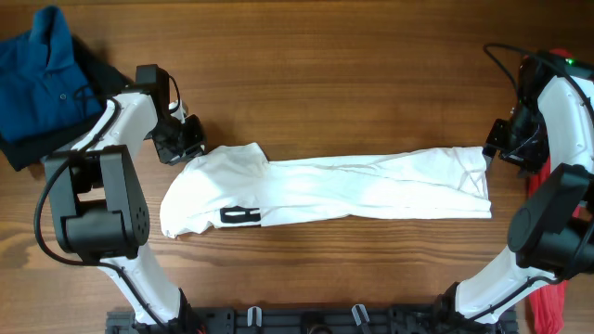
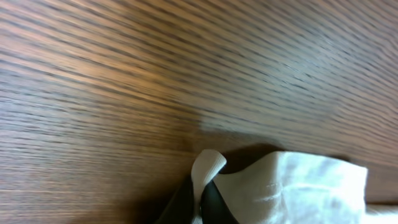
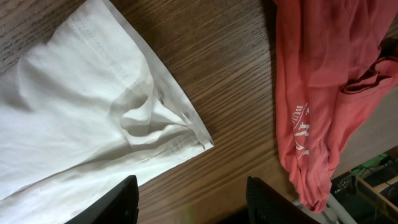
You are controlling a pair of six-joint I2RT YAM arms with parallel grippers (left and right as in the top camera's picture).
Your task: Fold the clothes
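Observation:
A white T-shirt (image 1: 343, 190) with a black block print (image 1: 239, 216) lies stretched in a long band across the middle of the table. My left gripper (image 1: 188, 139) is at its left end, shut on a fold of the white fabric (image 2: 208, 167). My right gripper (image 1: 498, 144) is at the shirt's right end, open and empty; in the right wrist view its fingers (image 3: 189, 199) stand wide apart above the bare wood beside the shirt's hem corner (image 3: 186, 127).
A blue polo (image 1: 37, 74) over dark pieces lies at the table's far left corner. A red shirt (image 3: 323, 81) hangs at the right table edge, also in the overhead view (image 1: 548, 297). Cables and a rack edge show at the lower right.

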